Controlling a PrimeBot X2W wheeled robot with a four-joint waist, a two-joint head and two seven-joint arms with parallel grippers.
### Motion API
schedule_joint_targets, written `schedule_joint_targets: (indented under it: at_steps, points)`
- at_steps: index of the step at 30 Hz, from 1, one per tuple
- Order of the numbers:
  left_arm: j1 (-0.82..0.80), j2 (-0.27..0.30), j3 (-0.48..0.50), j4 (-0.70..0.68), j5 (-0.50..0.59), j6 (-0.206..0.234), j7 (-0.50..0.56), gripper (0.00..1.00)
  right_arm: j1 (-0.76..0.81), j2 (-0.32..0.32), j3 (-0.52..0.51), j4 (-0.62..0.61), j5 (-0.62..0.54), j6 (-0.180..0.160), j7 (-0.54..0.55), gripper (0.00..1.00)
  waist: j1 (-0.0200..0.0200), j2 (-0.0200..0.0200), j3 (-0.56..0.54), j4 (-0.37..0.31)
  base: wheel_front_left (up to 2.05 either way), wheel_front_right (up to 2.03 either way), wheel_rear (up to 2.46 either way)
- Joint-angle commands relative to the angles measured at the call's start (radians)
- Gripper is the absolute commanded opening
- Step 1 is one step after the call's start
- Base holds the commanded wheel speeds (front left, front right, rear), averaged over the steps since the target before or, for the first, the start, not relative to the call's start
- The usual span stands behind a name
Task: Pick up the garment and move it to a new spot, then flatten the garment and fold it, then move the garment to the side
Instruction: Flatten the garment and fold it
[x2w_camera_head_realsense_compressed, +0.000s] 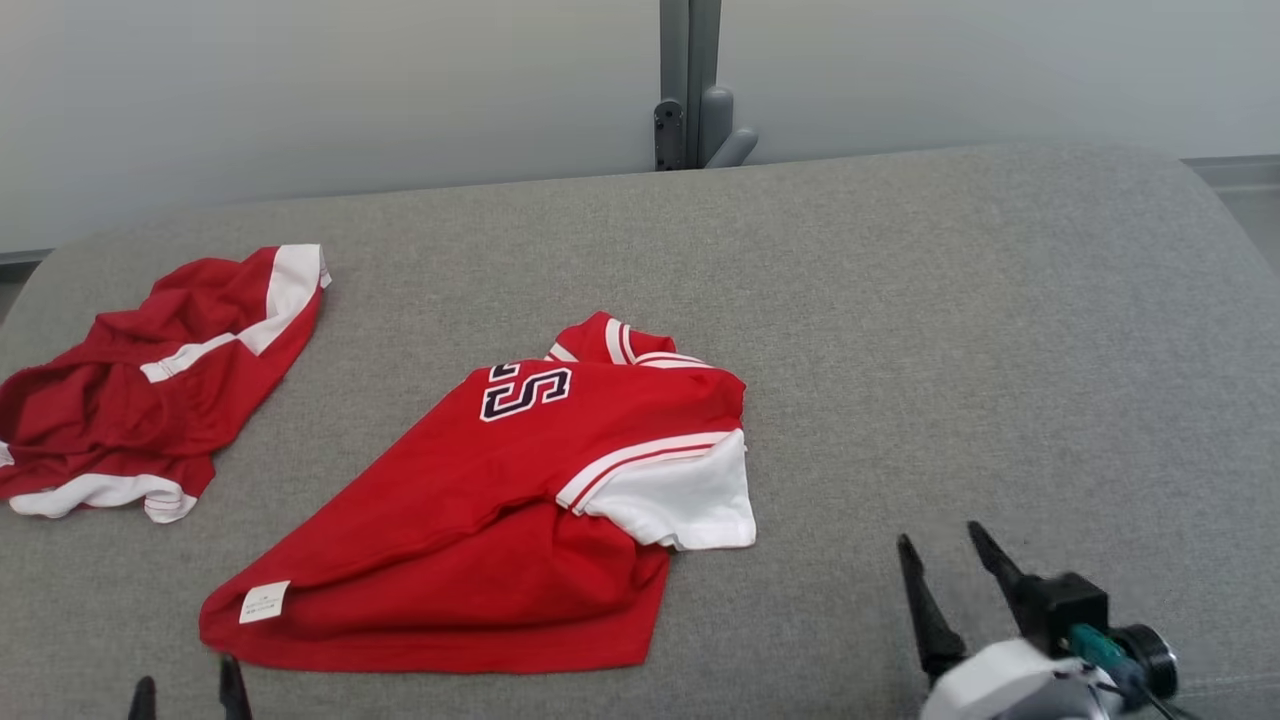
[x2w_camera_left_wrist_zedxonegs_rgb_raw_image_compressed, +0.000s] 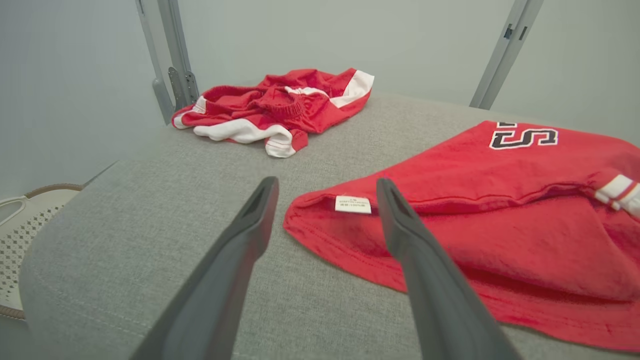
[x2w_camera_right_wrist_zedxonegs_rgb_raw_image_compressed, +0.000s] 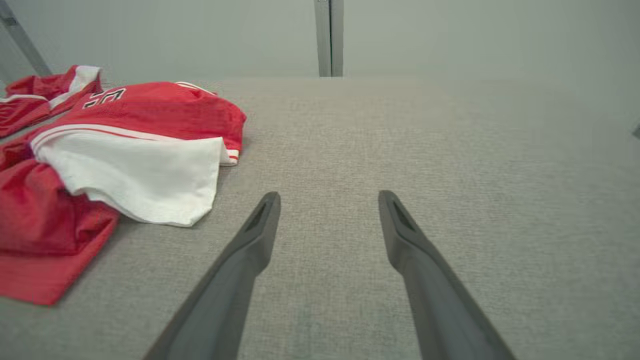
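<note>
Spotter: Shorts (x2w_camera_head_realsense_compressed: 150, 390), red w/ white trim, crumpled at far left of the grey cushion (x2w_camera_head_realsense_compressed: 900, 300), well apart from everything else.

Logger: Next over?

Spotter: Bottom-left corner of head view, the left gripper (x2w_camera_head_realsense_compressed: 187, 678), dark tips poking up. Fingers spread apart, nothing btwn them. Wrist cam on that arm shows the left gripper (x2w_camera_left_wrist_zedxonegs_rgb_raw_image_compressed: 326, 181) low over the cushion at the near-left corner of the jersey (x2w_camera_left_wrist_zedxonegs_rgb_raw_image_compressed: 500, 225). One finger overlaps the red hem in that view; can't tell if it touches.

Logger: And the task garment?

Spotter: The jersey (x2w_camera_head_realsense_compressed: 480, 520) lies mid-cushion, red, loosely doubled over, not flat. White tag (x2w_camera_head_realsense_compressed: 264, 602) at its near-left corner. Dark lettering (x2w_camera_head_realsense_compressed: 525, 390) w/ white outline toward the back. White sleeve (x2w_camera_head_realsense_compressed: 690, 495) on its right side, lying over the red body, striped seam along the top. Behind it, a grey post (x2w_camera_head_realsense_compressed: 690, 90) stands vs. the pale wall (x2w_camera_head_realsense_compressed: 300, 100).

Logger: Right side?

Spotter: Lower right, the right gripper (x2w_camera_head_realsense_compressed: 940, 535), over bare cushion, near the sleeve but apart from it. Fingers spread too, empty. On its own wrist cam the right gripper (x2w_camera_right_wrist_zedxonegs_rgb_raw_image_compressed: 328, 194) points across plain grey fabric, w/ the sleeve (x2w_camera_right_wrist_zedxonegs_rgb_raw_image_compressed: 140, 180) off to that view's left.
</note>
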Motion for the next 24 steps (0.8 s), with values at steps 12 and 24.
schedule_joint_targets:
  at_steps: [12,24]
  points:
    - [-0.249,0.097,-0.081,0.295,-0.040,-0.007,0.026,1.00,-0.313,-0.037,0.259,0.127,0.149,-0.001,0.331,1.00,0.0000,0.0000,0.146,0.070,0.00,0.00,0.00]
    - [-0.421,0.151,-0.183,0.459,-0.079,-0.007,0.056,1.00,-0.370,-0.043,0.348,0.193,0.200,-0.001,0.356,1.00,0.0000,0.0000,0.232,0.116,0.00,0.00,0.00]
